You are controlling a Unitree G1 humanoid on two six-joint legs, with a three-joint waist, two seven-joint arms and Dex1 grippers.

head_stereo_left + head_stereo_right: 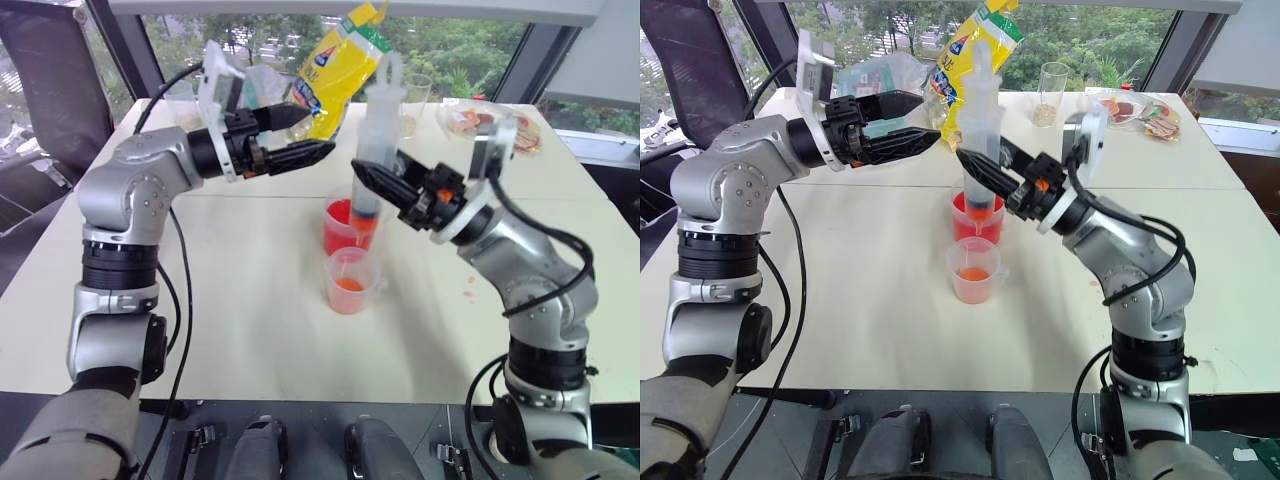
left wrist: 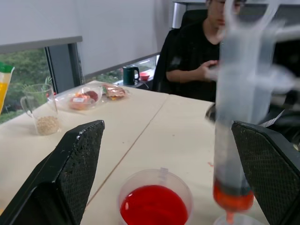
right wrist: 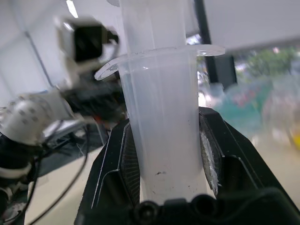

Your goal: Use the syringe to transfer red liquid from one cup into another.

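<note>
Clear plastic wide-barrelled syringe (image 1: 982, 150) stands upright, pinched by the right gripper (image 1: 975, 172), its orange tip above the small pinkish cup (image 1: 974, 271). The left gripper (image 1: 305, 135) hangs spread and empty beside it, above the larger deep-red measuring cup (image 2: 155, 199) on the worktop (image 1: 870, 290).

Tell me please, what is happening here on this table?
A robot is moving red liquid between two cups with a syringe. Its right gripper is shut on the syringe barrel and holds it upright, the tip over the cups, with some red liquid in the bottom of the barrel. The larger cup holds deep red liquid; the smaller cup in front of it has a little orange-red at the bottom. The left gripper is open, beside the syringe, holding nothing.
</note>
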